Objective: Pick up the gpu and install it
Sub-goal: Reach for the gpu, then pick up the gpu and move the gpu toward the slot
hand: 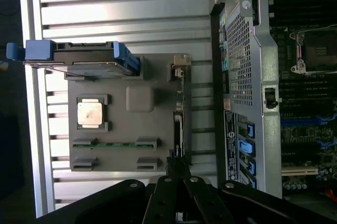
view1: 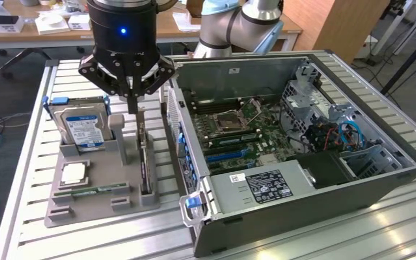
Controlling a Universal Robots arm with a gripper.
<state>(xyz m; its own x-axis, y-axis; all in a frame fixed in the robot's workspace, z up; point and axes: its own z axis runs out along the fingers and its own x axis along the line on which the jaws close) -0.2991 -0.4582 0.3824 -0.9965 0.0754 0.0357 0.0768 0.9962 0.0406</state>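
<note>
Beneath the closed tool (view1: 134,105) — the gpu (view1: 145,162), upright.

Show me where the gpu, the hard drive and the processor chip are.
gpu (view1: 145,162), exterior view, top edge of the card standing on edge in the grey holder.
hard drive (view1: 85,129), exterior view, its blue label.
processor chip (hand: 89,112), wrist view, middle of its metal lid.
</note>
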